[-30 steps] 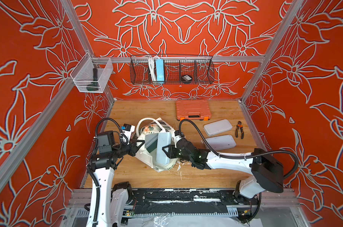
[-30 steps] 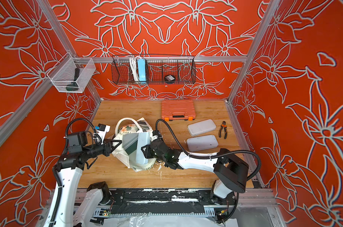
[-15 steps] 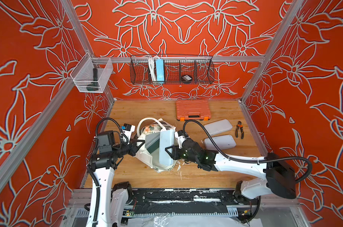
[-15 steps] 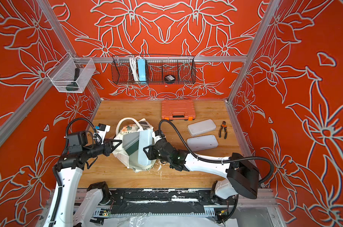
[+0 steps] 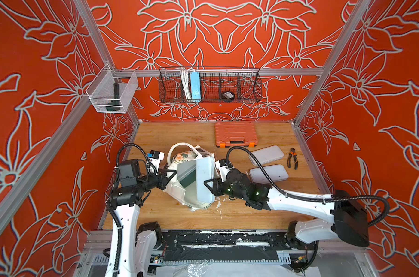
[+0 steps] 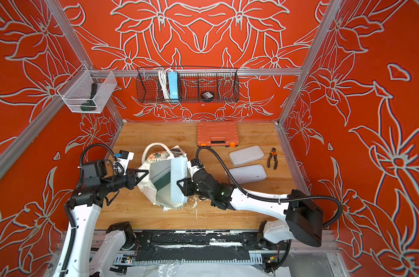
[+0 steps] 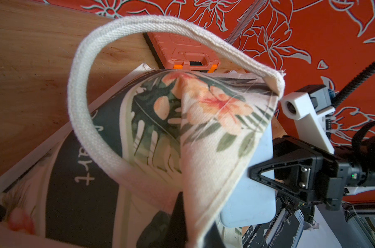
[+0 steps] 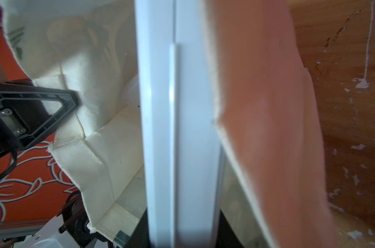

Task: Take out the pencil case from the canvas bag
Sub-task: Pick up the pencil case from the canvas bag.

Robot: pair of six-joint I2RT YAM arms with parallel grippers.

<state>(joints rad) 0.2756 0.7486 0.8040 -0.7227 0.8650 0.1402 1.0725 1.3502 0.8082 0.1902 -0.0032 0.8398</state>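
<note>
The cream canvas bag (image 5: 177, 194) (image 6: 155, 194) lies tipped on the wooden table, with its flower print (image 7: 203, 128) facing the left wrist camera. My left gripper (image 5: 166, 177) (image 6: 138, 177) (image 7: 195, 234) is shut on the bag's rim cloth. The pale blue-white pencil case (image 5: 204, 177) (image 6: 178, 177) (image 7: 251, 193) (image 8: 178, 128) stands on edge in the bag's mouth, partly outside it. My right gripper (image 5: 209, 185) (image 6: 183, 185) (image 8: 182, 236) is shut on its right side. A green and white flat thing (image 5: 186, 172) sits inside the bag beside the case.
An orange tool case (image 5: 236, 134) lies at the back. Two flat white cases (image 5: 266, 155) (image 5: 268, 173) and pliers (image 5: 292, 158) lie to the right. A wire basket (image 5: 209, 85) and a clear bin (image 5: 112, 92) hang on the walls.
The right arm's elbow has swung to the right, and the pencil case has shifted slightly right with the gripper. The left gripper has kept its hold on the bag.
</note>
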